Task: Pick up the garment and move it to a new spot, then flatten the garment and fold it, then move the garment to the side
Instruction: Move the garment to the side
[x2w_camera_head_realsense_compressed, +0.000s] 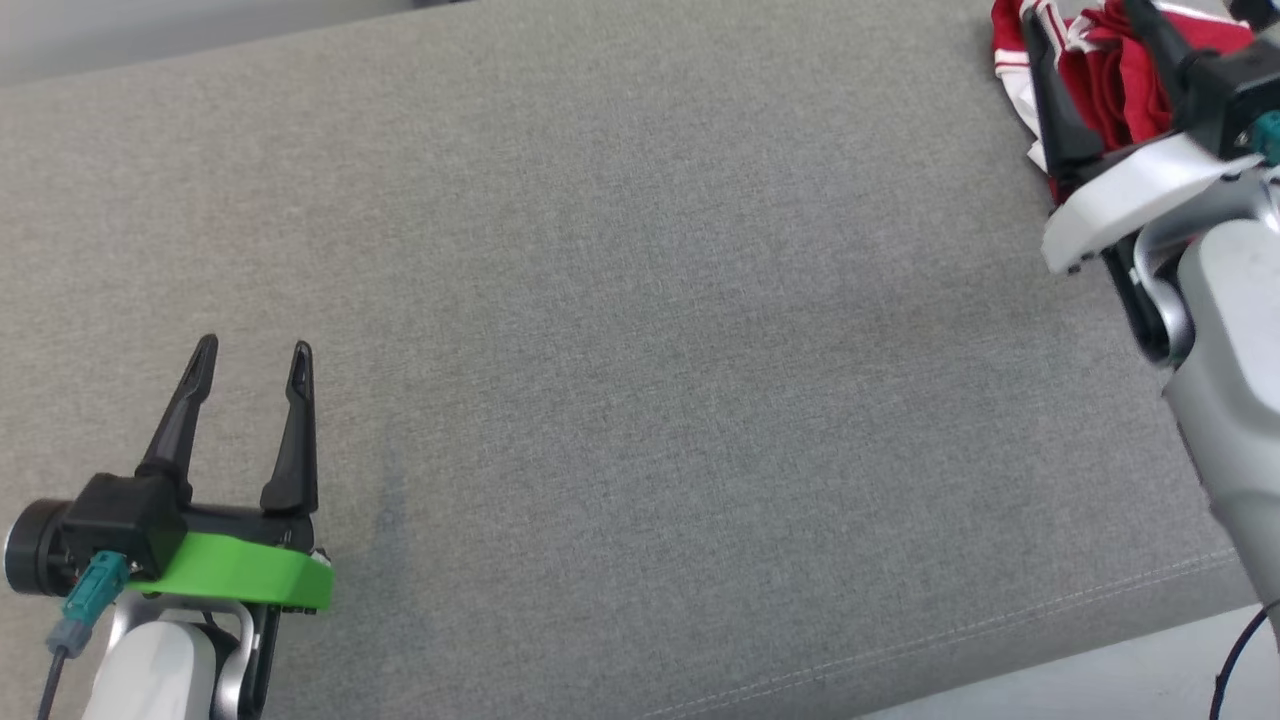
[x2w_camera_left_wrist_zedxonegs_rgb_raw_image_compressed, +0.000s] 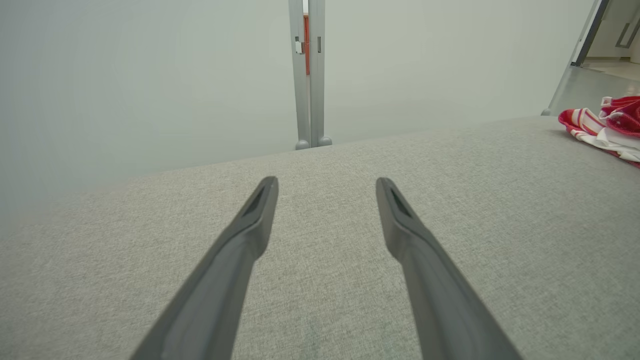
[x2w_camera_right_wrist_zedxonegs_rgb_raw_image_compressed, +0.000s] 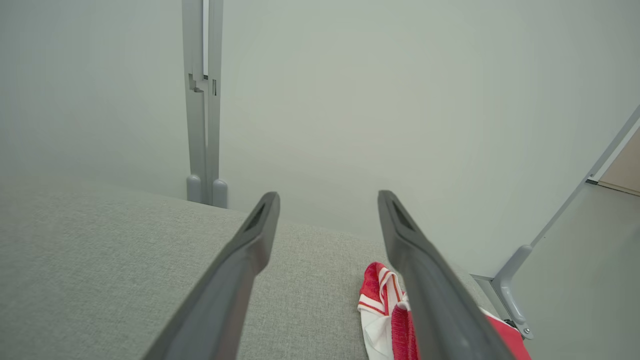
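The garment (x2w_camera_head_realsense_compressed: 1120, 80) is a crumpled red and white piece lying bunched at the far right corner of the grey fabric surface (x2w_camera_head_realsense_compressed: 640, 330). My right gripper (x2w_camera_head_realsense_compressed: 1085, 12) hangs over it, open, with its dark fingers spread across the heap. In the right wrist view the garment (x2w_camera_right_wrist_zedxonegs_rgb_raw_image_compressed: 385, 305) lies under the right finger of the right gripper (x2w_camera_right_wrist_zedxonegs_rgb_raw_image_compressed: 327, 195), and nothing sits between the fingers. My left gripper (x2w_camera_head_realsense_compressed: 252, 350) stands open and empty at the lower left, far from the cloth. The left wrist view shows the left gripper (x2w_camera_left_wrist_zedxonegs_rgb_raw_image_compressed: 326, 180) above bare fabric, with the garment (x2w_camera_left_wrist_zedxonegs_rgb_raw_image_compressed: 607, 127) at the right edge.
The surface's front edge with a stitched seam (x2w_camera_head_realsense_compressed: 1000, 630) runs along the lower right, with pale floor beyond. A pale wall and a grey metal post (x2w_camera_left_wrist_zedxonegs_rgb_raw_image_compressed: 310, 75) stand behind the far edge. A wide stretch of bare fabric lies between the two grippers.
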